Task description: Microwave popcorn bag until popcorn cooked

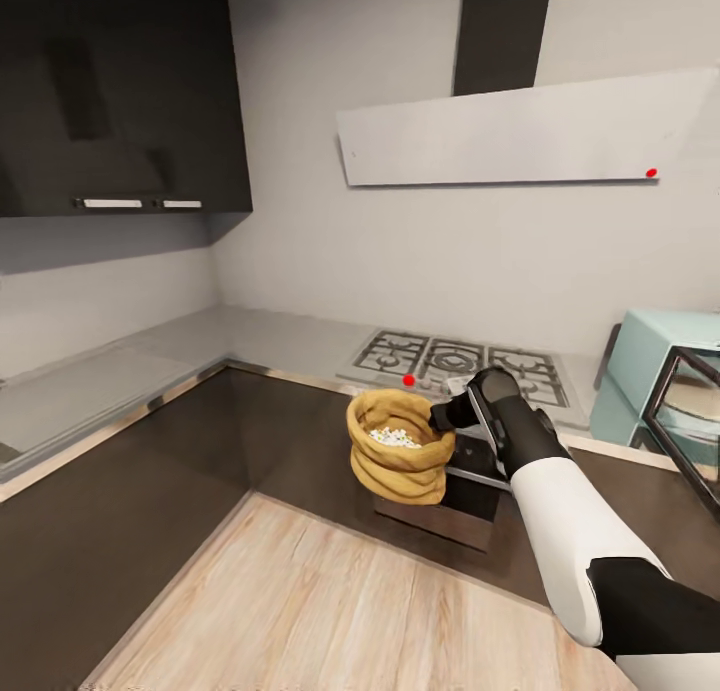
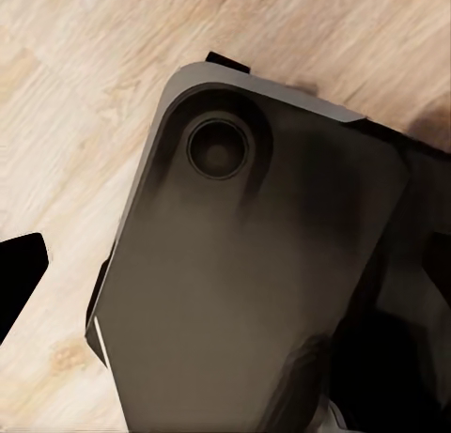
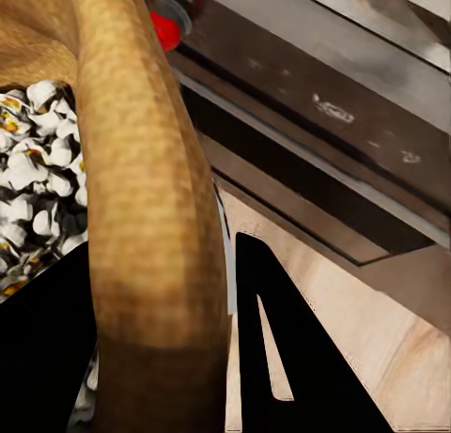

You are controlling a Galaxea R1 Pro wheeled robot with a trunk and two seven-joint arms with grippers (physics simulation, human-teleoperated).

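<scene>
- Head view, centre frame: your right gripper pinches the tan burlap popcorn bag by its rolled rim, mouth up so the white popcorn stays in.
- Pale mint-blue microwave waits at right edge, dark glass door open.
- Left gripper: can't tell.

- In front of me the countertop runs as a glossy grey slab along two walls, bending at the corner, over dark cabinet fronts.
- Set into it, straight ahead, is the steel gas hob with black grates — a red dot shows at its front edge.
- At my far right the pale mint-blue microwave stands on the slab, its dark glass door swung open.
- Below lies a pale wood floor.
</scene>
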